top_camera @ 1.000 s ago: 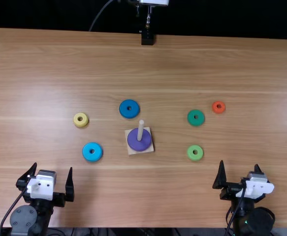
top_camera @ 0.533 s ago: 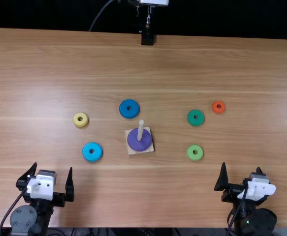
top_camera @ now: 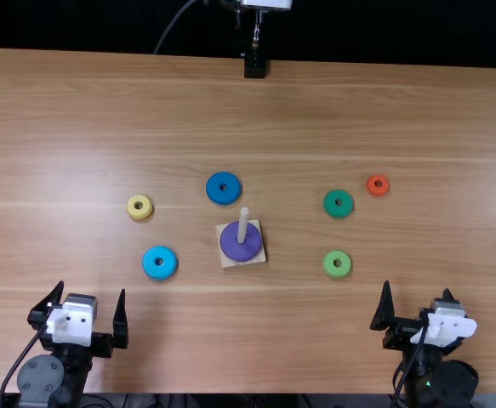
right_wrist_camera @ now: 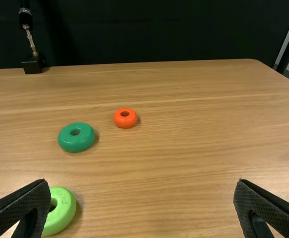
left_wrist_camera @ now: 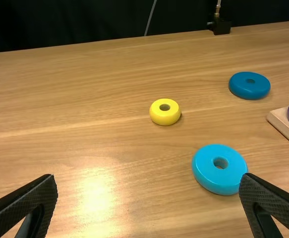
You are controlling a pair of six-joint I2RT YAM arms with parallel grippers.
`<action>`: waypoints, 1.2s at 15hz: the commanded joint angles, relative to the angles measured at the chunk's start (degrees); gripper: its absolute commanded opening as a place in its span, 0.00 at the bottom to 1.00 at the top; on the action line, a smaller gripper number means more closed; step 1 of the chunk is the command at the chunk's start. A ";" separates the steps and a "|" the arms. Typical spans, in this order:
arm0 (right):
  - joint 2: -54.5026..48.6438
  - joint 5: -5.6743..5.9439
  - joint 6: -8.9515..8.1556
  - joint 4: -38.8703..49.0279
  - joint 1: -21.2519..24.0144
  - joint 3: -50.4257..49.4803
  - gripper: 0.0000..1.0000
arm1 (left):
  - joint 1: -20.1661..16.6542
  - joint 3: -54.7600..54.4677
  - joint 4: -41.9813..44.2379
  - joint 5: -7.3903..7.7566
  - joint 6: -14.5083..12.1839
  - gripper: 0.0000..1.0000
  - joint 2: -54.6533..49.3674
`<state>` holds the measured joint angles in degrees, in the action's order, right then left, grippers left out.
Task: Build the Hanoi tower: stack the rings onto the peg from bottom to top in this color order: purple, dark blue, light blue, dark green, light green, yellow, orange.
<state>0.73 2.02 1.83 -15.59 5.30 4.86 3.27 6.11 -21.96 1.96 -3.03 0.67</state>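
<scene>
In the top view the purple ring (top_camera: 241, 241) lies around the peg (top_camera: 243, 223) on its square base (top_camera: 230, 262). The dark blue ring (top_camera: 224, 188) lies behind it; the light blue ring (top_camera: 160, 263) and yellow ring (top_camera: 140, 206) are to its left. To its right lie the dark green ring (top_camera: 339, 203), light green ring (top_camera: 337, 263) and orange ring (top_camera: 378, 184). Both grippers are open and hold nothing at the near edge: left gripper (top_camera: 93, 299), right gripper (top_camera: 418, 293). In the wrist views, left gripper (left_wrist_camera: 149, 181) and right gripper (right_wrist_camera: 139, 183) have fingers wide apart.
A black mount (top_camera: 254, 65) with a metal rod stands at the table's far edge. The wooden table (top_camera: 256, 340) stretches between the two arms, and the rings lie spread around its middle.
The right gripper has shifted slightly to the right and nearer the table's near edge since the earliest frame. The left arm and all the rings have kept still.
</scene>
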 commanded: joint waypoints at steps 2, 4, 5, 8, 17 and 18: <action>-0.73 0.51 0.28 -3.87 0.41 -4.07 1.00 | -0.72 -6.11 -4.31 0.47 -0.98 1.00 -0.67; -0.73 0.51 0.28 -3.87 0.41 -4.07 1.00 | -0.81 -6.11 -4.31 0.58 -0.98 1.00 -0.67; -0.73 0.51 0.28 -3.87 0.41 -4.07 1.00 | -0.81 -6.11 -4.31 0.58 -0.98 1.00 -0.67; -0.73 0.51 0.28 -3.87 0.41 -4.07 1.00 | 0.07 -6.11 -4.20 1.21 -1.40 1.00 -0.67; -0.73 0.51 0.28 -3.87 0.41 -4.07 1.00 | -0.81 30.72 4.76 1.10 -0.98 1.00 30.18; -0.73 0.51 0.28 -3.87 0.41 -4.07 1.00 | -0.46 35.55 4.76 0.89 -0.88 1.00 36.34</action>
<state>0.73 2.00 1.85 -15.62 5.30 4.86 2.63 40.75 -17.17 2.35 -3.20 34.70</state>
